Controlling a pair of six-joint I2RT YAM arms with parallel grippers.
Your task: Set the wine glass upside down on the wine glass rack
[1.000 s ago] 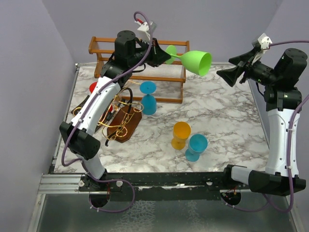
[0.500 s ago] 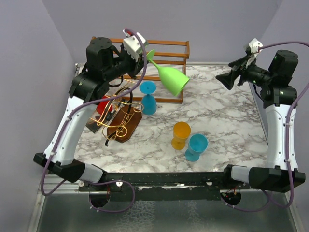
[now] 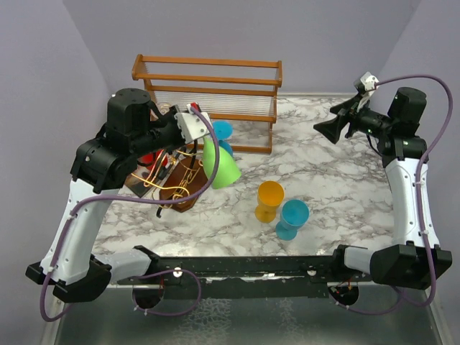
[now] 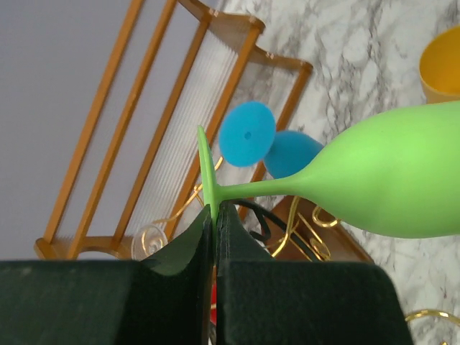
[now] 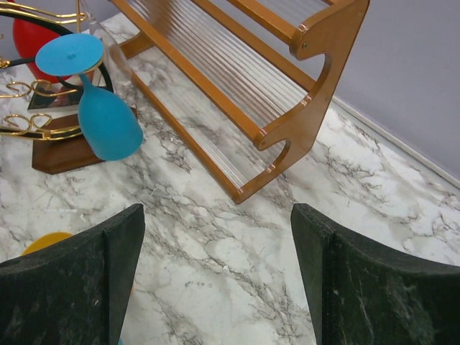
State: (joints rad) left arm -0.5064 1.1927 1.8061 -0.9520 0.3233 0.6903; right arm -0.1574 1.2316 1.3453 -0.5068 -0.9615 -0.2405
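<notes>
The tabletop (image 3: 330, 169) is white marble with grey veins, closed in by plain lilac walls, with a metal rail along its near edge. A wooden slatted frame (image 3: 208, 77) stands at the back. A yellow cup (image 3: 269, 200) and a teal glass (image 3: 292, 218) sit close together near the middle.

The green wine glass (image 3: 219, 164) hangs in the air, tilted, bowl down, just right of the wine glass rack (image 3: 181, 188). The left fingers (image 4: 183, 248) are pinching the thin edge of its foot. The right fingers (image 5: 72, 287) are spread wide, high above the far right of the tabletop.

The left arm covers much of the rack's gold wire, and a red thing (image 3: 149, 157) behind it shows only in part. A blue glass (image 5: 108, 118), foot up, hangs from the rack, half hidden from above by the green bowl. Whether the green glass touches the wire cannot be told. In the left wrist view the green bowl runs off the right edge.
</notes>
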